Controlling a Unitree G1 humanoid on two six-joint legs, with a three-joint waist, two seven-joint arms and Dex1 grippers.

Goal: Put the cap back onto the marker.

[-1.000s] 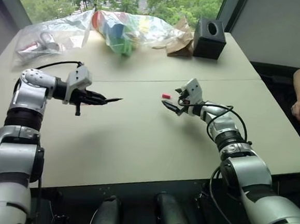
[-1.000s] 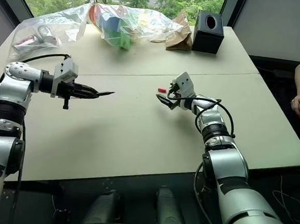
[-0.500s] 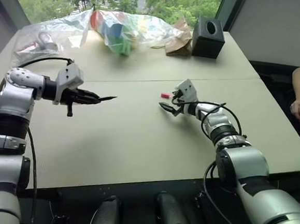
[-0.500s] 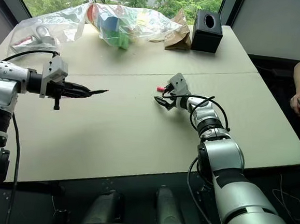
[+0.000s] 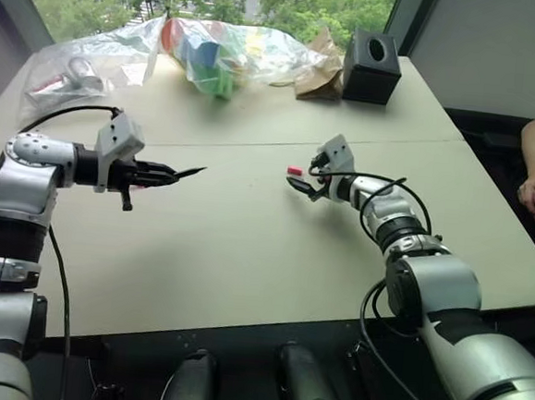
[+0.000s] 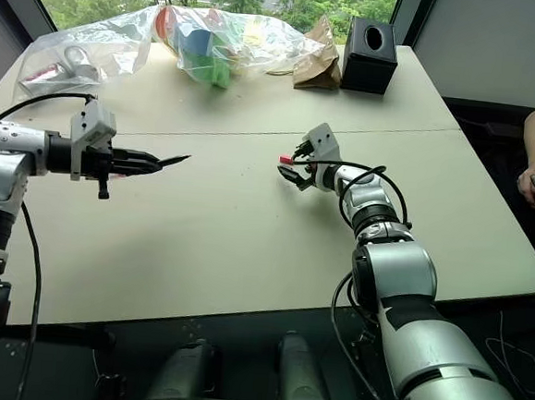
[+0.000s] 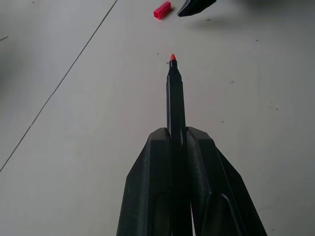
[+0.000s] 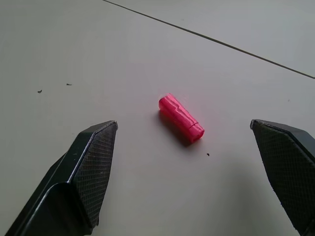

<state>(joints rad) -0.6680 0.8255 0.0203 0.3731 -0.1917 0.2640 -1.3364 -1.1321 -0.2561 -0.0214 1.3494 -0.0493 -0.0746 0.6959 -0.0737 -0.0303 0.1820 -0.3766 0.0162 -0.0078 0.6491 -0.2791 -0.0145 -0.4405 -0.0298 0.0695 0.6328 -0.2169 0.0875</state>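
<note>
Lying on the tabletop (image 5: 245, 245) at frame centre, red cap (image 5: 295, 172), right gripper (image 5: 307, 186) jaws spread wide beside it, left gripper (image 5: 163, 175) at left, jaws clamped on the uncapped marker (image 7: 174, 93).

Silver-grey arms (image 5: 427, 287), black cables (image 5: 58, 267), black tools (image 8: 187, 162)

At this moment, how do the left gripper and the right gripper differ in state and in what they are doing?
The left gripper is shut on the marker, whose red tip sticks out ahead; the right gripper is open and holds nothing. The left gripper hangs above the table with the marker roughly level; the right gripper sits low over the table, fingers either side of the cap. Both point inward toward each other.
</note>
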